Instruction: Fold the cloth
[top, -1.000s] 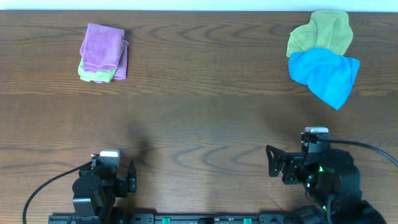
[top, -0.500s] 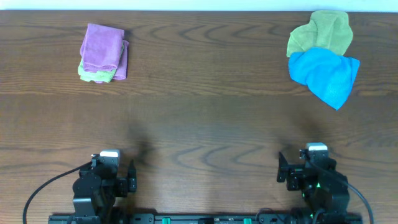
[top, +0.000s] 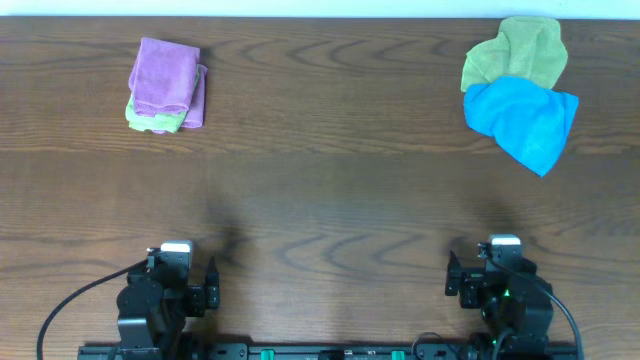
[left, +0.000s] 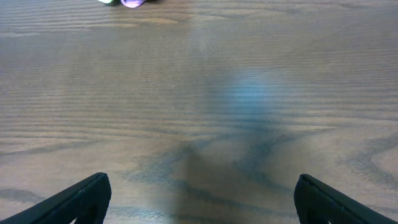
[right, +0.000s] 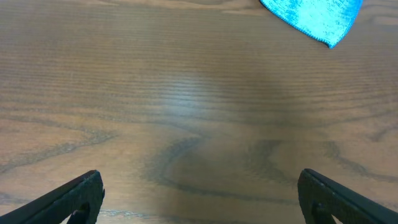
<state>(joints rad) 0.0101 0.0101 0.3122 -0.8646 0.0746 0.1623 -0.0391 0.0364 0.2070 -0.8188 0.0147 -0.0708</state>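
1. Far at the back-left of the table (top: 330, 190) sits the cloth (top: 165, 82), a mauve, fuzzy microfibre pad. It looks already folded, with its long axis running away from the robot.
2. Under it, touching, a lime-green cloth (top: 148, 121) pokes out at the near-left edge.
3. Left gripper (left: 202, 183) is the nearer one. It is parked at the near edge with jaws spread wide and empty, and the cloth lies almost straight ahead of it, well apart.
4. Right gripper (right: 199, 179) is likewise wide and empty, well apart from the cloth across the table.
5. Back-right, a crumpled blue cloth (top: 520, 120) overlaps an olive-green cloth (top: 515, 52); both look soft. The tabletop is dark woodgrain.
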